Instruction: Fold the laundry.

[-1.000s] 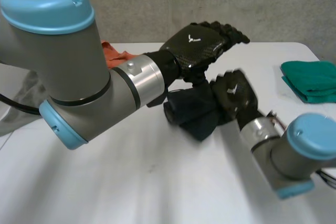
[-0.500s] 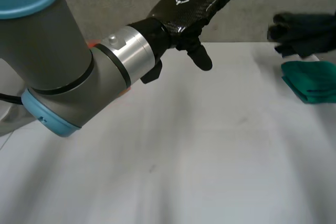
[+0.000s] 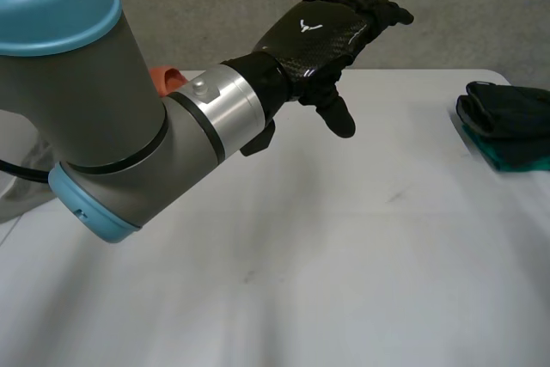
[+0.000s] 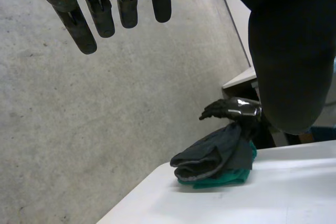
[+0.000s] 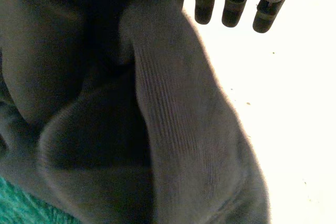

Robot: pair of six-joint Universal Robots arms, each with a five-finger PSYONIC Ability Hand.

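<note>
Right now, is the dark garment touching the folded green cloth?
Touching. The left wrist view shows the dark garment lying directly on top of the folded green cloth, with no gap between them.

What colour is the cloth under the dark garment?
Green: the cloth shows best in the left wrist view.

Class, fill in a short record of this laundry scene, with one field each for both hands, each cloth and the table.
left hand: raised above the table, fingers relaxed, holding nothing
right hand: on top of the dark garment
dark garment: folded, lying on the green cloth
green cloth: folded, at the table's right edge
orange cloth: behind the left arm
table: white
</note>
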